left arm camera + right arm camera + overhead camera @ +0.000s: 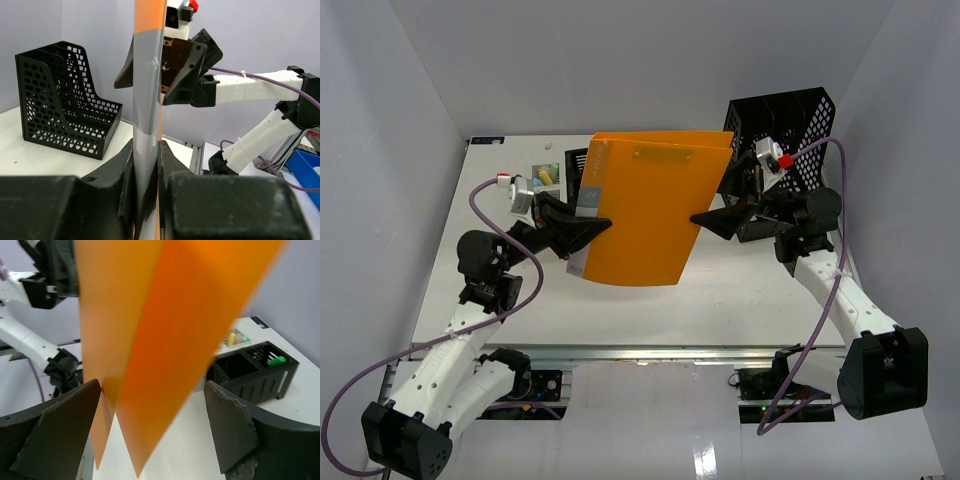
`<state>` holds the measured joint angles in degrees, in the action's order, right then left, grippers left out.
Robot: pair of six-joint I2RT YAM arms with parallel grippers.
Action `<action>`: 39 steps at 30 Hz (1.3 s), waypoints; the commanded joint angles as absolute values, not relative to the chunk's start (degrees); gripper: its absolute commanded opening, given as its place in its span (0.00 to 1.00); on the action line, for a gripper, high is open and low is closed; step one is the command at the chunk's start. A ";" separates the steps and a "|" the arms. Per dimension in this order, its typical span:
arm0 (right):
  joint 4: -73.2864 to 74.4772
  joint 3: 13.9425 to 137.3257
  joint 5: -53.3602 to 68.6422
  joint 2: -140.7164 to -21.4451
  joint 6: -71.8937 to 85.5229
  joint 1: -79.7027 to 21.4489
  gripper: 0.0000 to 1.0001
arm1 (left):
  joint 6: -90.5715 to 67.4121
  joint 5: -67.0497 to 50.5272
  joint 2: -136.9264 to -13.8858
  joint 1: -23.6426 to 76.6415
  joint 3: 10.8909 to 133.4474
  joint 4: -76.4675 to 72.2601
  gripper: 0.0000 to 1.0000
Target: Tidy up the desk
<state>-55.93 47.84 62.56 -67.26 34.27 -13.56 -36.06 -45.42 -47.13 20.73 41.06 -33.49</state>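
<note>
While the left hand (595,228) is clenched on the grey-taped spine edge (145,100) of an orange folder (650,210), its two black fingers (125,170) press that edge from either side and the folder stands upright between them. Folder is off the counter (760,300), over its middle, spine side left, loose covers pointing right. Right hand (705,218) is released, jaws spread wide, one finger on each side of the folder's right edge; covers hang in the gap between them, and contact with the left finger (65,430) can't be told. Covers splay slightly apart at the bottom in the right wrist view. Behind the right hand, at the far right corner, a black perforated file rack (805,110) stands on the counter. Far left of centre, partly hidden behind the folder, a small black desk organizer (255,372) sits with a green marker (275,360) in it and a yellow item (231,337) just beyond. Counter itself is white, boxed in by white walls, metal rail (650,352) along the near edge between the arm bases.
</note>
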 commanded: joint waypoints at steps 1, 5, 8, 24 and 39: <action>-74.15 47.22 67.67 -68.39 45.17 -13.72 0.90 | -36.66 -45.70 -46.90 20.90 41.29 -36.87 0.00; -75.14 47.46 67.93 -68.77 46.47 -14.10 0.97 | -38.14 -46.72 -48.10 20.83 40.74 -39.05 0.00; -75.85 47.71 68.56 -69.03 47.20 -14.84 0.81 | -38.52 -46.72 -48.87 20.88 40.36 -40.16 0.00; -59.05 51.14 71.11 -65.67 37.23 -14.95 0.08 | -36.61 -41.34 -50.30 20.83 38.41 -38.22 0.58; -36.71 61.95 65.22 -67.59 23.03 -2.38 0.08 | -18.68 -26.98 -36.92 20.83 44.04 -10.08 0.86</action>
<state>-47.42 55.83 70.03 -67.44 32.62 -3.98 -24.36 -30.87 -40.14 20.74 42.52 -18.12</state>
